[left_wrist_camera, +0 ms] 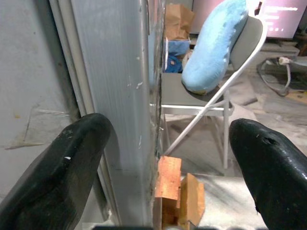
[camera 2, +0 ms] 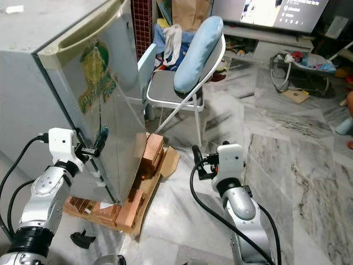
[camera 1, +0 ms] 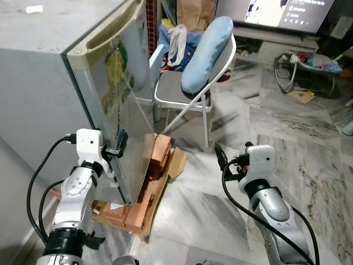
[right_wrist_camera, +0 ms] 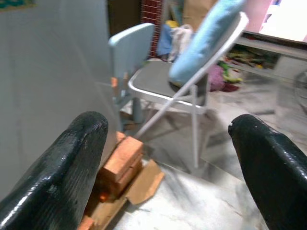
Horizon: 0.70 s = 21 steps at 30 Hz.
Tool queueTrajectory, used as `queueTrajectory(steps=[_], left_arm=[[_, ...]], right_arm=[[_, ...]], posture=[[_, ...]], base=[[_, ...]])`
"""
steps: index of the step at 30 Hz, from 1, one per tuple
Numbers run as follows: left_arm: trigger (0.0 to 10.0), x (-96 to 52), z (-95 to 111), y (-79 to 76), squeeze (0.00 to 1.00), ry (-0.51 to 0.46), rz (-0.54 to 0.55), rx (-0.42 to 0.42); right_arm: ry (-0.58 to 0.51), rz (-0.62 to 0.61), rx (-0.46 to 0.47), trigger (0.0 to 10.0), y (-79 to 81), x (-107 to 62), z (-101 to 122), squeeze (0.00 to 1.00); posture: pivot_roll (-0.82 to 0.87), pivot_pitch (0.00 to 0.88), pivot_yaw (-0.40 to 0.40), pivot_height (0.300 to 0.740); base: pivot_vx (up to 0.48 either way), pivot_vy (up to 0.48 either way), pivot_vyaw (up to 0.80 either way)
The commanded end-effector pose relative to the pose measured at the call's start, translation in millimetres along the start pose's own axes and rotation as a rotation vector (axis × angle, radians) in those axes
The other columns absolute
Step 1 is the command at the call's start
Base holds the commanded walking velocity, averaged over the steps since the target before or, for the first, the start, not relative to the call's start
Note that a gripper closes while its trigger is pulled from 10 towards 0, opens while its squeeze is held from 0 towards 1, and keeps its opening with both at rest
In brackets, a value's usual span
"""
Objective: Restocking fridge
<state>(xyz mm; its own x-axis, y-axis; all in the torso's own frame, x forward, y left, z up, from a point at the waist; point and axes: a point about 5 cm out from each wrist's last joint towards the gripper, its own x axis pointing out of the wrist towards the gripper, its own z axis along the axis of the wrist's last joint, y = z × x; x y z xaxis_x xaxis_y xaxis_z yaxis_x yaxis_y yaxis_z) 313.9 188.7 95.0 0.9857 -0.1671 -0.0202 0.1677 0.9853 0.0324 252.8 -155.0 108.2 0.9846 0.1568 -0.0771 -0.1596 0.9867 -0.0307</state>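
Note:
The grey fridge [camera 1: 49,83] stands at the left, raised on wooden blocks. Its door [camera 1: 129,105] carries a green sticker and lies against the body. My left gripper [camera 1: 118,142] is at the door's outer edge about halfway up, open. In the left wrist view one black finger [left_wrist_camera: 62,177] sits by the fridge's side wall and the other [left_wrist_camera: 271,177] out in front of the door face, with the door edge [left_wrist_camera: 144,120] between them. My right gripper [camera 1: 220,157] hangs open over the floor to the right of the fridge, holding nothing.
Orange wooden blocks [camera 1: 159,154] and flattened cardboard [camera 1: 177,161] lie at the fridge's foot. A folding chair [camera 1: 182,96] with a blue pillow [camera 1: 207,55] stands just beyond the door. Marble floor [camera 1: 287,127] stretches right; a baby bouncer [camera 1: 309,63] and a TV [camera 1: 287,11] are at the back.

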Motion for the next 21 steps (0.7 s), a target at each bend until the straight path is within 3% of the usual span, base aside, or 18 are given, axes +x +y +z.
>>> queueTrajectory(steps=[1, 11, 15, 19, 21], left_arm=[[10.0, 9.1, 5.8, 5.6, 0.0, -0.001, 0.028, 0.015], [10.0, 22.8, 8.1, 7.1, 0.0, -0.011, 0.101, 0.034], [10.0, 26.0, 7.7, 2.0, 0.0, -0.013, 0.06, 0.021], [10.0, 31.8, 9.4, -13.0, 0.0, -0.015, -0.017, 0.015], [10.0, 39.7, 17.1, -40.6, 0.0, -0.04, -0.182, 0.034]], right_arm=[[-0.011, 0.001, -0.01, 10.0, -1.7, -0.7, 4.5, 0.0], [-0.01, -0.001, -0.017, 10.0, -3.0, -1.7, 6.0, 0.0], [-0.009, -0.002, -0.017, 10.0, -3.5, -1.7, 6.0, 0.0], [-0.009, -0.003, -0.018, 10.0, -3.9, -1.0, 6.1, 0.0], [-0.01, 0.003, -0.015, 10.0, -3.9, -0.2, 6.4, 0.0]], posture=[[-0.04, 0.071, -0.04, 0.74], [-0.04, 0.068, -0.039, 0.74], [-0.04, 0.067, -0.04, 0.74], [-0.04, 0.065, -0.042, 0.74], [-0.03, 0.062, -0.049, 0.74]], base=[[0.0, 0.0, 0.0], [0.0, 0.0, 0.0], [0.0, 0.0, 0.0], [0.0, 0.0, 0.0], [0.0, 0.0, 0.0]])
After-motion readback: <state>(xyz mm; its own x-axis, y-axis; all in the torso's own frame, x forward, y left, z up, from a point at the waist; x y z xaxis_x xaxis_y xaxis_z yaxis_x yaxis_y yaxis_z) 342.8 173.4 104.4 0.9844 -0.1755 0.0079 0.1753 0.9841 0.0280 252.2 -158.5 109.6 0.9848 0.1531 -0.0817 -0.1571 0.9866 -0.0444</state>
